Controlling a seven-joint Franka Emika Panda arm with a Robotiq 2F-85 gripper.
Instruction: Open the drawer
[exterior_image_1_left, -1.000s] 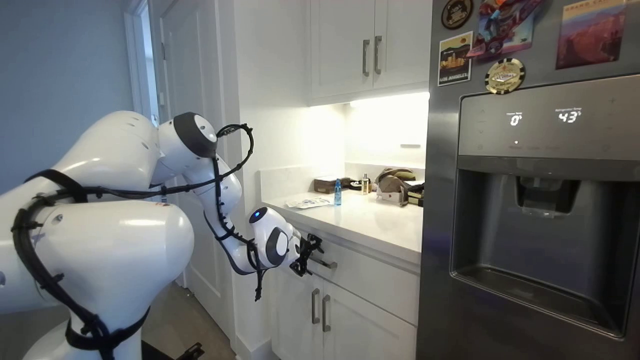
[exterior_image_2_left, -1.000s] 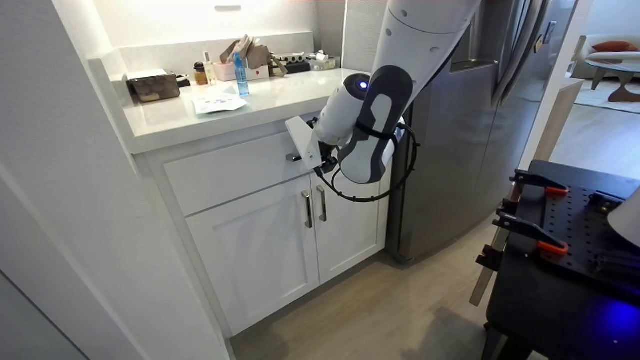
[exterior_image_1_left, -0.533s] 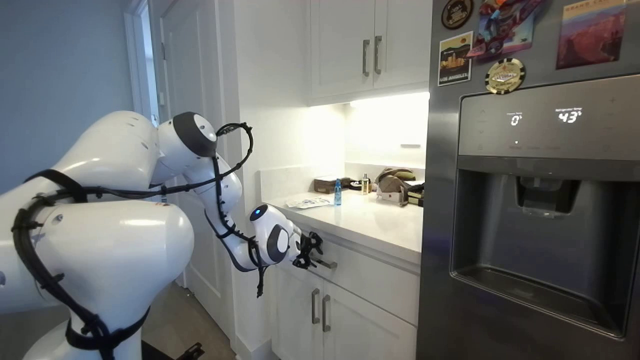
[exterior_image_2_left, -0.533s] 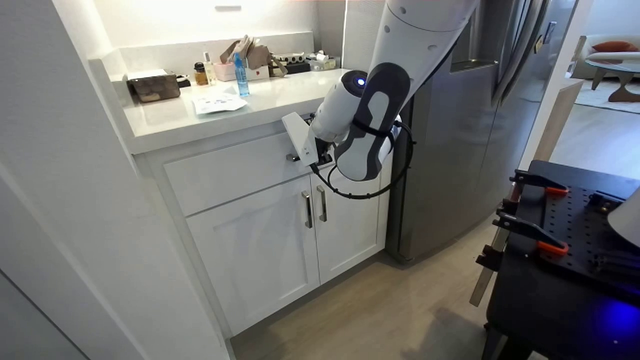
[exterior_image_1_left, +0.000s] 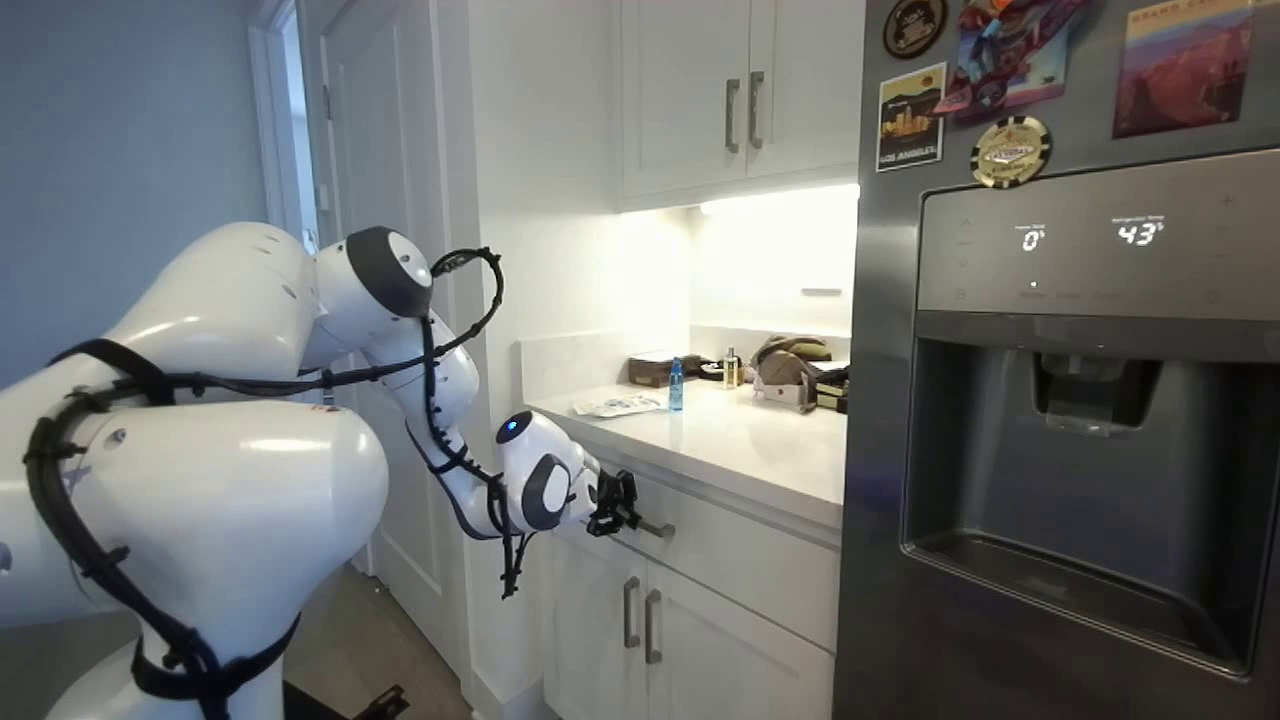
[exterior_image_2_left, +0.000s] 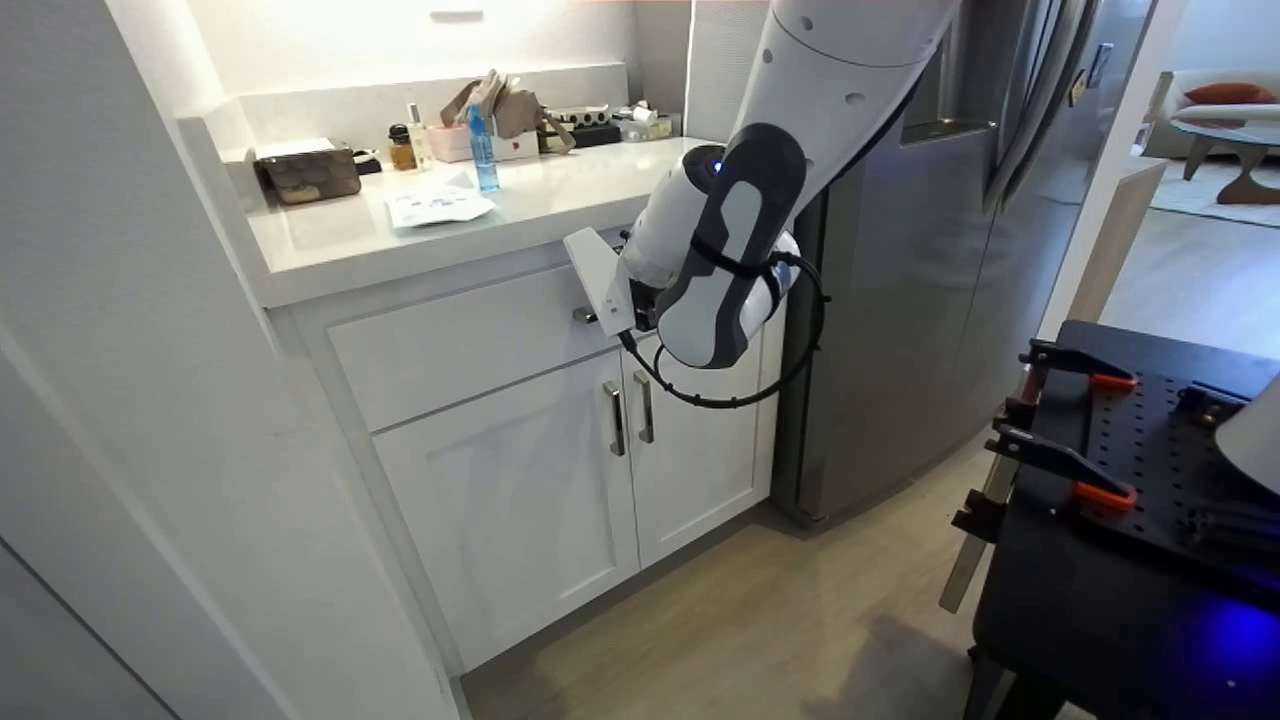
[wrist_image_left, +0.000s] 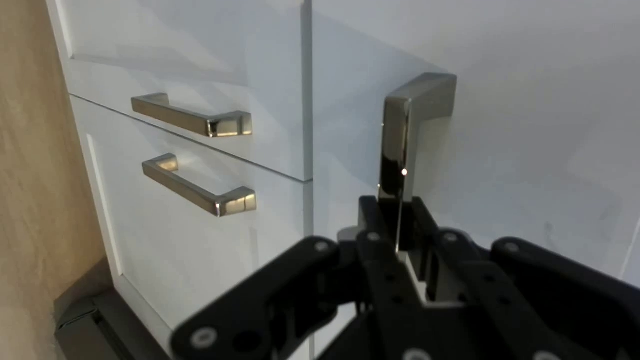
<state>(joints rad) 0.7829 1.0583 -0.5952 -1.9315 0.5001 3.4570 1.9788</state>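
The drawer (exterior_image_1_left: 740, 565) is a wide white panel beneath the countertop, its front flush with the cabinet in both exterior views. In the wrist view, its silver bar handle (wrist_image_left: 396, 135) runs down between my black fingertips, standing off the white drawer front (wrist_image_left: 525, 145). My gripper (wrist_image_left: 392, 220) is shut on that bar, one finger on each side; the fingers hide the bar's lower part. In an exterior view, the gripper (exterior_image_1_left: 632, 505) sits at the handle's near end, the far end (exterior_image_1_left: 660, 530) still showing. The drawer's inside is hidden.
Two cabinet doors (exterior_image_2_left: 520, 490) with vertical bar handles lie below the drawer. A steel refrigerator (exterior_image_2_left: 890, 330) stands beside the cabinet. On the countertop (exterior_image_1_left: 720, 440) are a blue bottle (exterior_image_1_left: 676, 385), a white packet (exterior_image_2_left: 437, 206) and several other items. A black table (exterior_image_2_left: 1130, 600) carries clamps.
The jaws have closed from wide apart to around the drawer handle. The wrist has shifted slightly and the arm's elbow side dipped a little. The drawer front has not moved.
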